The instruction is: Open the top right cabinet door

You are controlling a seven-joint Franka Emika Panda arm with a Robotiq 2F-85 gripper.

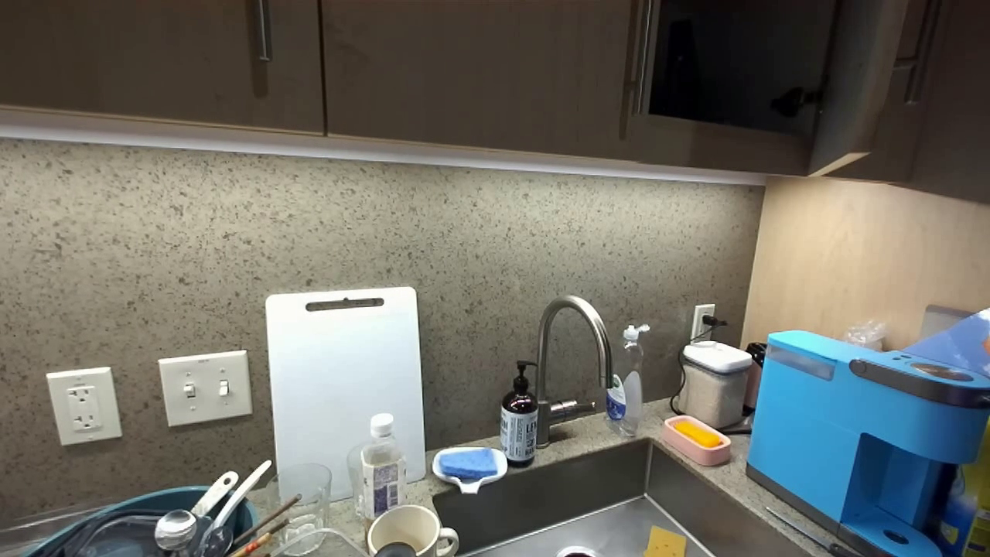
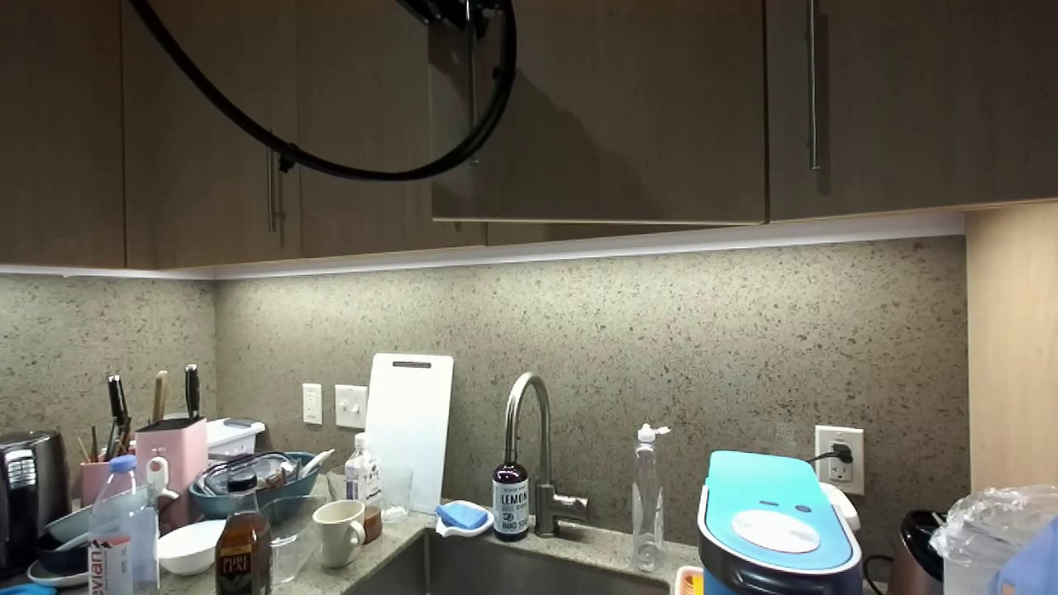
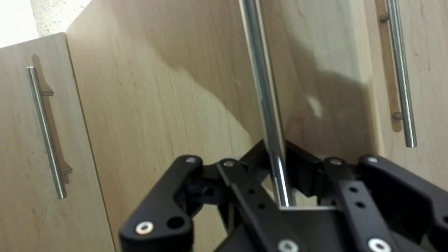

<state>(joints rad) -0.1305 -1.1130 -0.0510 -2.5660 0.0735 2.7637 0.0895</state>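
Observation:
The top right cabinet door (image 2: 612, 124) is dark-brown and stands partly swung out. Its inner face (image 1: 860, 81) and the dark cabinet interior (image 1: 719, 58) show in an exterior view. Its metal bar handle (image 2: 472, 91) runs vertically near the free edge. In the wrist view the handle (image 3: 261, 77) passes between the fingers of my gripper (image 3: 275, 148), which are closed around it. The door's outer face (image 3: 168, 112) looks pale there. In an exterior view my gripper (image 2: 459, 10) is cut off by the top edge, at the handle's upper part.
A black cable loop (image 2: 364, 173) hangs before the cabinets. A matching neighbouring door (image 2: 909, 99) stands beside the open one. Below are a tall faucet (image 1: 602, 340), a soap bottle (image 1: 519, 422), a sink, a white cutting board (image 1: 344, 379) and a blue coffee machine (image 1: 804, 418).

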